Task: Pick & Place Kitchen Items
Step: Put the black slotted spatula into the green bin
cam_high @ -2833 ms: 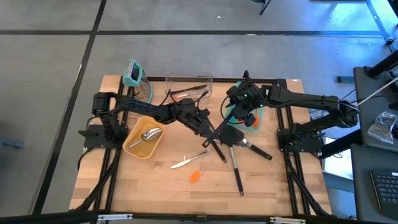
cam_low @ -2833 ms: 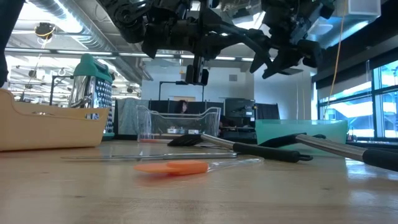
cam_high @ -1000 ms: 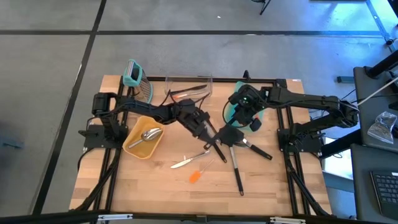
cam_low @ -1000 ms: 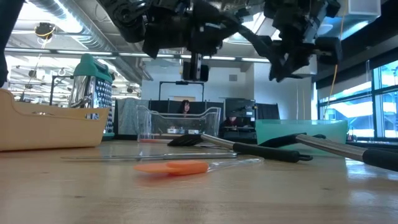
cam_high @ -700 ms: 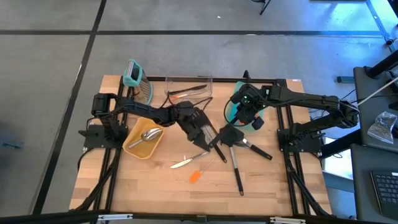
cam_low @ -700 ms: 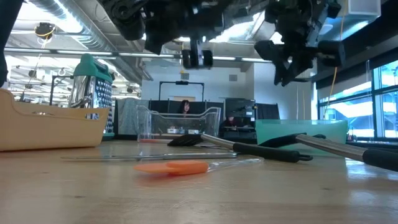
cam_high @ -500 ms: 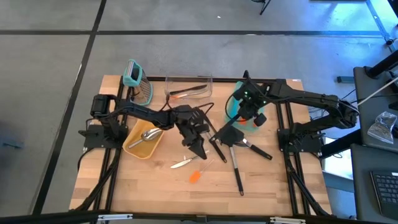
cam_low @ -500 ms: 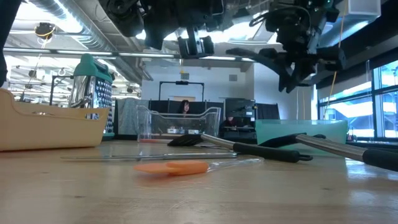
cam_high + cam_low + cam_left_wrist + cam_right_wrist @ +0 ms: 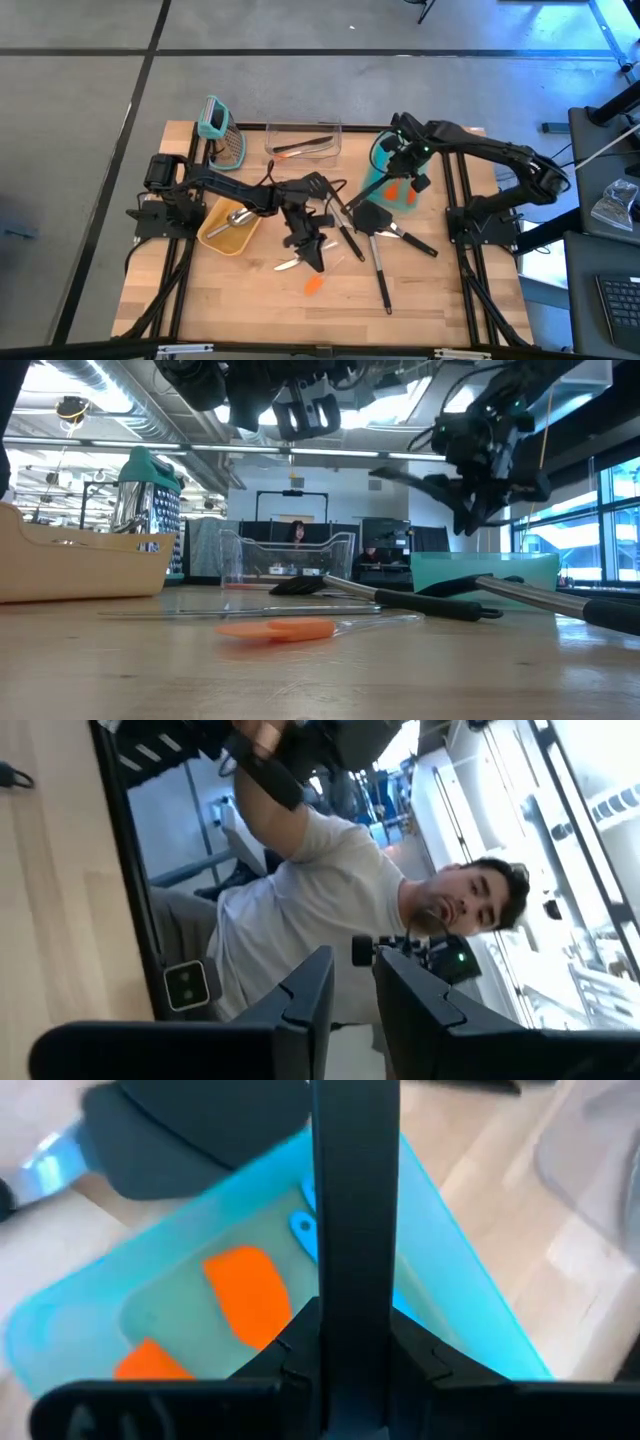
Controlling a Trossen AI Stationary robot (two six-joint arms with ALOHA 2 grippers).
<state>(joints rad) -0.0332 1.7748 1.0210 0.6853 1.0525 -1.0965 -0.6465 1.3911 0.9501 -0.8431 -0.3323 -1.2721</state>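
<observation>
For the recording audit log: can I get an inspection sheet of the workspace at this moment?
Surface: wooden table, no spills seen.
Job's things: silver scoop in the yellow bin; utensils in the clear container; orange pieces in the teal bin; black turners, a metal knife and an orange spatula loose on the table.
Clutter: grater at the back left corner.
Grippers: left gripper over the knife, open and empty; right gripper over the teal bin.
Cables: dark cable by the left arm.
Surroundings: person in a white shirt beyond the table; keyboard on a side desk.
</observation>
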